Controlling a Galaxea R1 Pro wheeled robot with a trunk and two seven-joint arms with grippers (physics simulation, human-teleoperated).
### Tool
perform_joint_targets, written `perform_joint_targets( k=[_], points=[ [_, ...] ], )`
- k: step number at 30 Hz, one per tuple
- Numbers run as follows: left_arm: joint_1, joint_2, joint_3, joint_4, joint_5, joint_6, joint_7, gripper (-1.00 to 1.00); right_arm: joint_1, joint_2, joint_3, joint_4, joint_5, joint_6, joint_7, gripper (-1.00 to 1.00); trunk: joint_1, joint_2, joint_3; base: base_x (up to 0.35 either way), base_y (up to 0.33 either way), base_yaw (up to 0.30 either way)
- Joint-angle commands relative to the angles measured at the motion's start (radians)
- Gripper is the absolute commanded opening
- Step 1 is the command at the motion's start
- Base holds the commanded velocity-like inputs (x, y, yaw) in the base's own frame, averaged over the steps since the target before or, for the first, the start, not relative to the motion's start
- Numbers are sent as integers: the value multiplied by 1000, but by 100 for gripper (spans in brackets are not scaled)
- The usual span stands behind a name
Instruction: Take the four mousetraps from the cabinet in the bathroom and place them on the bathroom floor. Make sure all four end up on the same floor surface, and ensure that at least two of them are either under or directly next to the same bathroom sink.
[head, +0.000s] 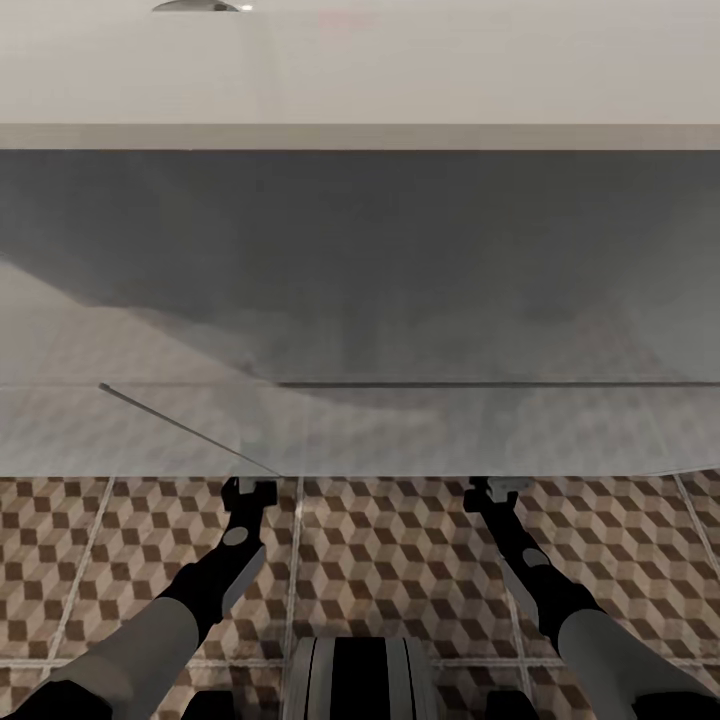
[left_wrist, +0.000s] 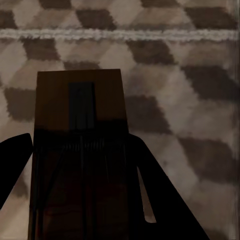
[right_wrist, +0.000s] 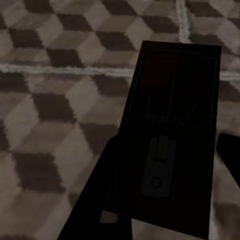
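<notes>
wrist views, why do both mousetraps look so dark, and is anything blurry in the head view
Left wrist view: the mousetrap sits shaded between the fingers, its brown showing at the far end. Right wrist view: the mousetrap is almost black, its spring faint. Head view: the sink above is a soft grey smear, while the floor tiles stay sharp.

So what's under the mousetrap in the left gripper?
Under the mousetrap in the left gripper lies the cube-patterned bathroom floor, with a pale grout line beyond it. The tiles directly beneath the board are covered; whether it touches them is unclear.
</notes>
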Motion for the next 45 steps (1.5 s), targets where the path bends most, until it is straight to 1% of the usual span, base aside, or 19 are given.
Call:
perform_joint_targets(
  k=[1, 5, 19, 32, 38, 45],
  points=[
    [-1, 0, -9, 1, 9, -15, 8, -100, 0, -1, 5, 1, -10, -4, 5, -100, 0, 0, 0, 0, 0, 0],
    [-1, -2, -10, 1, 8, -32, 8, -100, 0, -1, 4, 1, -11, -5, 5, -100, 0, 0, 0, 0, 0, 0],
    [-1, -4, -11, 1, 8, -56, 7, -100, -2, -1, 5, 0, -15, 4, 24, -100, 0, 0, 0, 0, 0, 0],
    [-1, -2, -13, 2, 8, -58, -2, -100, -2, 0, 7, 0, -10, 6, 24, -100, 0, 0, 0, 0, 0, 0],
    [-1, -3, -27, 2, 9, -57, -7, -100, -2, 3, 7, 0, -9, 6, 21, -100, 0, 0, 0, 0, 0, 0],
    [-1, -3, -30, 2, 9, -57, -7, -100, -2, 5, 8, 0, -10, 7, 13, -100, 0, 0, 0, 0, 0, 0]
  ],
)
